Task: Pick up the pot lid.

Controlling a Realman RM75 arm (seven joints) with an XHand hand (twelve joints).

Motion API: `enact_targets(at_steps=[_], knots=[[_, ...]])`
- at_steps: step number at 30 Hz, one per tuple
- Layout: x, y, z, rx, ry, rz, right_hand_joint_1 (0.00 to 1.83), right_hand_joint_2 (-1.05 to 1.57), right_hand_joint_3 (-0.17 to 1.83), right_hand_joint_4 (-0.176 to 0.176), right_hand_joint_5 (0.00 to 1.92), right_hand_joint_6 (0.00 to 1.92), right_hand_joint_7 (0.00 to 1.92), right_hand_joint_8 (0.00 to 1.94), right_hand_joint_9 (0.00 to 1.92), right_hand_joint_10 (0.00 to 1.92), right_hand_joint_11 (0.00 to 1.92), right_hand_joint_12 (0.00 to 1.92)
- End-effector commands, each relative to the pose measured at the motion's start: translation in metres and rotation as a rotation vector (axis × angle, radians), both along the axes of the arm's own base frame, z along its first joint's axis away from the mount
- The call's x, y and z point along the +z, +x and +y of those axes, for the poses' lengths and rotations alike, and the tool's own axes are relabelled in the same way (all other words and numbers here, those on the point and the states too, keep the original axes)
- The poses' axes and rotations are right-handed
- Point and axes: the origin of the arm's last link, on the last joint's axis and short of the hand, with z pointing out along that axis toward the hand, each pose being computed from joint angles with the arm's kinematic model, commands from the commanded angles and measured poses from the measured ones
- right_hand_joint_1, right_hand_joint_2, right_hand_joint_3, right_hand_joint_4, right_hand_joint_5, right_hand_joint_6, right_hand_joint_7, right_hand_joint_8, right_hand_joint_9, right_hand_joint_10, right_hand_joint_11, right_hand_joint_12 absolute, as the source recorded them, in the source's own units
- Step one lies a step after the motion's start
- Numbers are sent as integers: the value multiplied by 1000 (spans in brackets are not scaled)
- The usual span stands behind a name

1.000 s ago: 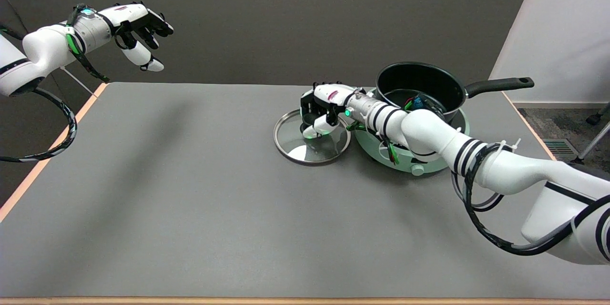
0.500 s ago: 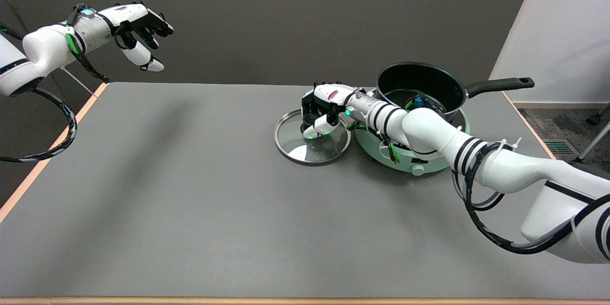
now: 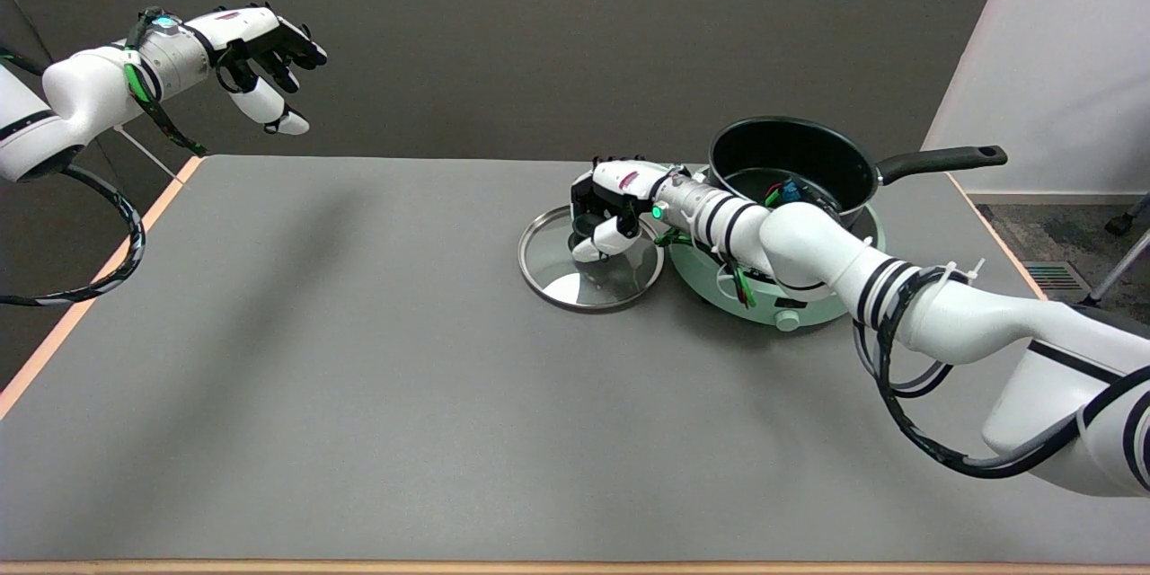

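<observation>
While its fingers [image 3: 600,244] curl around the knob, the right hand [image 3: 611,208] sits atop the lid [image 3: 590,258], which lies flat on the bench [image 3: 359,359] just left of the pot [image 3: 791,163], directly beneath the palm

Since the earlier frames, my right hand [image 3: 609,214], gripping the knob of the pot lid [image 3: 590,259], has shifted a little toward the pot. The lid has shifted with it, its rim edging closer to the stove base [image 3: 783,304].
</observation>
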Motion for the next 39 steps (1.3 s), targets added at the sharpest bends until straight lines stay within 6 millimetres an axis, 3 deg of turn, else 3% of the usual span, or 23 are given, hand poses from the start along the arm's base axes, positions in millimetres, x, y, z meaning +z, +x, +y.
enact_targets(at_steps=[1,4,9,14,17,18,23,39], knots=[[2,2,-1,0,-2,-7,1143,1133,362,-84,556,1548,770,1577,743,1921,400,1921],[3,2,-1,2,-3,-6,1138,1136,367,-82,546,1566,763,1589,714,1921,395,1921],[3,3,-1,3,-5,-11,1127,1065,523,-48,551,1654,772,1577,725,1921,419,1921],[3,3,-1,2,-7,-18,1129,1019,615,-46,562,1679,784,1583,726,1921,437,1921],[3,3,-1,2,-7,-18,1129,1017,627,-50,556,1687,780,1603,732,1921,457,1921],[3,3,-1,2,-7,-18,1125,1060,547,-55,541,1671,767,1602,713,1921,470,1921],[3,2,-1,0,-8,-17,1133,1109,461,-97,513,1636,758,1632,711,1921,474,1921],[0,18,-2,39,6,-37,1139,1121,438,-112,506,1624,757,1643,717,1921,494,1921]])
